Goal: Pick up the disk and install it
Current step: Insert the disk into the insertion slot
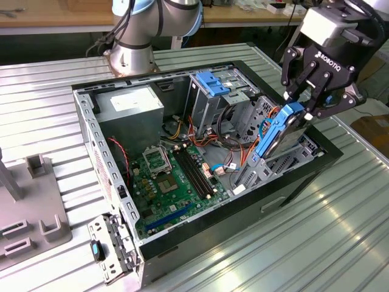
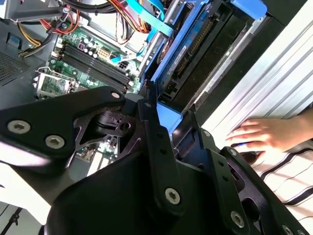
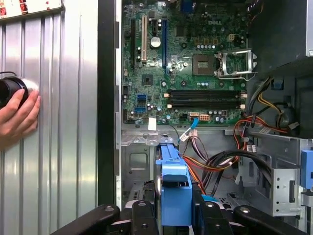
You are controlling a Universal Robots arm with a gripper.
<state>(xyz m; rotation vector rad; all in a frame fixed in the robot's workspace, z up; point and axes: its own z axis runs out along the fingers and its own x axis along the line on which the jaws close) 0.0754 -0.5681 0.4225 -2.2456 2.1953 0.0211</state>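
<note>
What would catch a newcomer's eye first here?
The gripper grips the disk by its blue frame, tilted at the edge of the open computer case on the exterior view's right. The green motherboard lies bare inside; a person's hand rests on the table beside the case.

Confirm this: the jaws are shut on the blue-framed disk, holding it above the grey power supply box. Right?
No. The jaws are shut on the disk, but the exterior view shows the gripper holding it tilted at the case edge on the exterior view's right, well away from the power supply box.
</note>
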